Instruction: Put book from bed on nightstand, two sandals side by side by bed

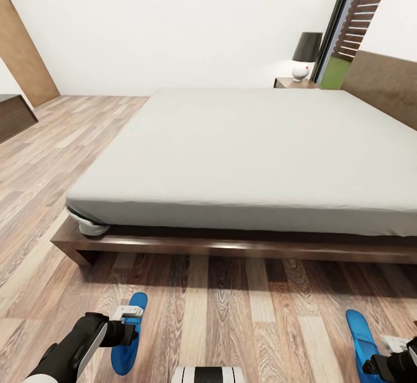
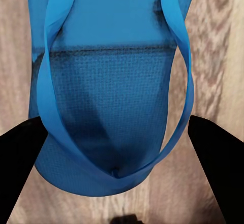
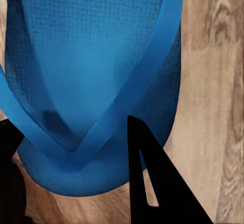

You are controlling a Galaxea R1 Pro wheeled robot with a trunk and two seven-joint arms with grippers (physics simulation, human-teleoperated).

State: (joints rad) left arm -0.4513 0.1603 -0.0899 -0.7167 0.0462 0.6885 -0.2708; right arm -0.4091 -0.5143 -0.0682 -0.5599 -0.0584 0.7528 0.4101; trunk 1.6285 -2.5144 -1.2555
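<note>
Two blue sandals are held in my grippers above the wood floor in front of the bed (image 1: 249, 151), far apart from each other. My left gripper (image 1: 132, 320) holds the left sandal (image 1: 128, 339); in the left wrist view its black fingers (image 2: 23, 168) are against the strap's sides. My right gripper (image 1: 387, 345) holds the right sandal (image 1: 362, 337), with the strap's V of that sandal (image 3: 86, 71) between its fingers (image 3: 152, 183). The nightstand (image 1: 295, 83) stands beyond the bed. The book is out of view.
A black-shaded lamp (image 1: 306, 53) sits on the nightstand beside a dark-framed window (image 1: 347, 30). The brown headboard (image 1: 385, 85) is at the right, a brown door (image 1: 20, 53) and low dark furniture (image 1: 14, 118) at the left. Open floor lies between the sandals.
</note>
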